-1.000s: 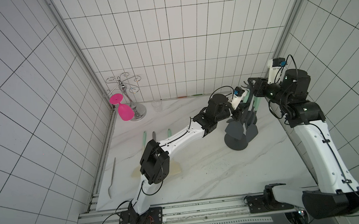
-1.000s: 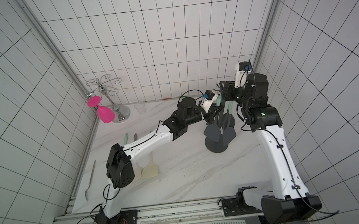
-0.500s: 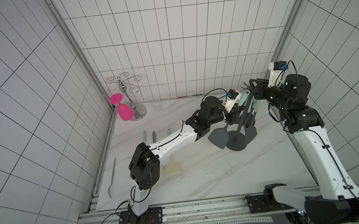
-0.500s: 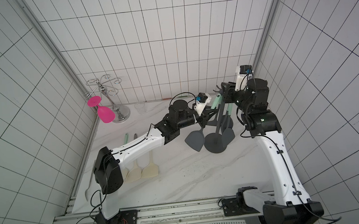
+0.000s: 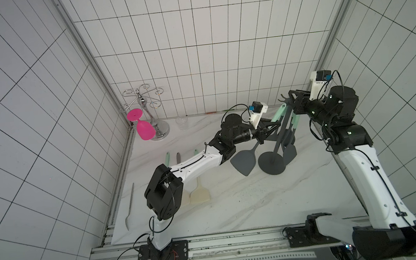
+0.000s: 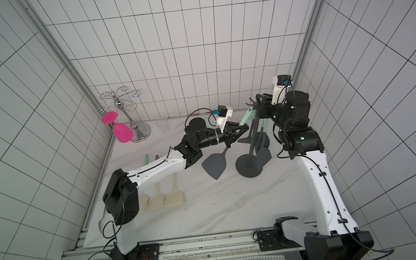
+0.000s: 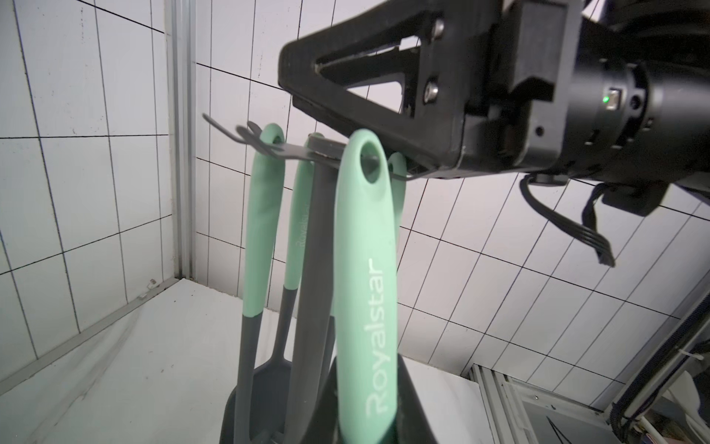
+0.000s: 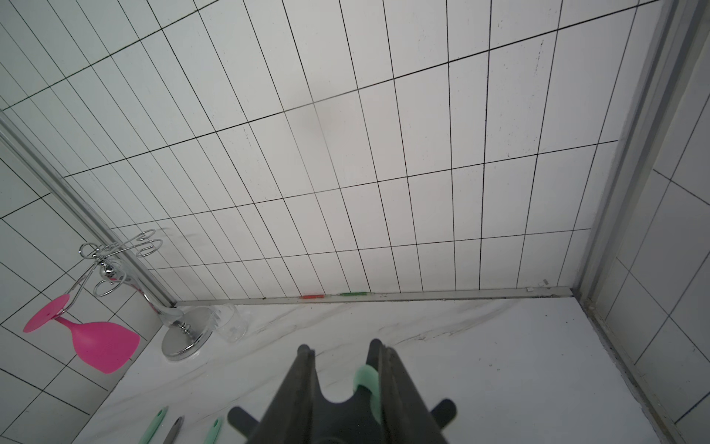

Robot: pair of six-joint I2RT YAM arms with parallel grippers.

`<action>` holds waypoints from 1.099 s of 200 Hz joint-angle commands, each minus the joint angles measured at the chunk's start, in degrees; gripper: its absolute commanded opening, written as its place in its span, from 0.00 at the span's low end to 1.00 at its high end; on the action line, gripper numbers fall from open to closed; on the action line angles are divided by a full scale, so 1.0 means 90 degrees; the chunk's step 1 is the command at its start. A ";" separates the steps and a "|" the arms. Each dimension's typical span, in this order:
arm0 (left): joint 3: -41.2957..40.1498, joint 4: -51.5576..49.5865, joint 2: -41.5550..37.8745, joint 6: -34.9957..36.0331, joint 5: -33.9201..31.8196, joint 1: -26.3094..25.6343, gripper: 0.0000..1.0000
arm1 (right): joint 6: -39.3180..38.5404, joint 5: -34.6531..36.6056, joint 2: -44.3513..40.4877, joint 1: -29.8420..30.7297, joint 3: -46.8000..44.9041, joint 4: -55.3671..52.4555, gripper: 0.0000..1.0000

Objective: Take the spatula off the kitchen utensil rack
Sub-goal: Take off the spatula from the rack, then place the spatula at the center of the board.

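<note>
— Spatula [image 5: 244,161] location, quick?
— In the left gripper [image 5: 273,125], held tilted. Fingers clamped on the lower part of the mint handle. Grey blade is down beside the rack's base.
— Off the hook?
— Can't tell. Handle's top loop sits right at the hook star of the kitchen utensil rack [image 5: 272,164]. In the left wrist view a hook lines up with the loop's hole, through it or behind it, unclear.
— Rack itself?
— Round base on the table [image 5: 237,212], right of the middle. Other mint-handled utensils [image 5: 289,150] hang on it, blades down by the base.
— Right gripper [image 8: 340,357]?
— At the rack's top. Fingers on either side of the hub, gap showing between the tips, loop of one hanging handle against one finger. Squeezing the hub or only straddling it: can't tell.
— Rest?
— Chrome glass holder [image 5: 145,108] in the back left corner, with a pink glass [image 5: 144,129] hanging from it upside down and a clear glass [image 5: 182,123] just beside its foot. Three cream-bladed spatulas [image 5: 200,194] flat on the marble, partly under the left arm. One pale utensil [image 5: 130,207] along the table's left edge.
</note>
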 commanded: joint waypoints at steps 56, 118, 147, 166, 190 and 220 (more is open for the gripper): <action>-0.0781 0.1300 -0.0744 -0.0387 -0.0100 0.0041 0.00 | -0.0124 0.0072 0.0368 0.0129 -0.0307 -0.1575 0.46; -0.1613 -0.0084 -0.1810 -0.0078 -0.1231 0.0286 0.00 | -0.0203 -0.0404 0.0382 0.0128 0.1383 -0.2168 0.72; -0.2329 -0.0624 -0.2578 -0.0067 -0.1644 0.0543 0.00 | -0.0285 -0.0552 0.0431 0.0127 0.2050 -0.2632 0.75; -0.2775 -0.0977 -0.3073 -0.0287 -0.1773 0.0797 0.00 | -0.0319 -0.0612 0.0382 0.0125 0.2325 -0.2930 0.75; -0.3256 -0.1522 -0.3828 -0.0583 -0.2187 0.1055 0.00 | -0.0320 -0.0631 0.0155 0.0121 0.2441 -0.3255 0.75; -0.3451 -0.2449 -0.4488 -0.0956 -0.2830 0.1404 0.00 | -0.0283 -0.0657 -0.0242 0.0133 0.2477 -0.3570 0.74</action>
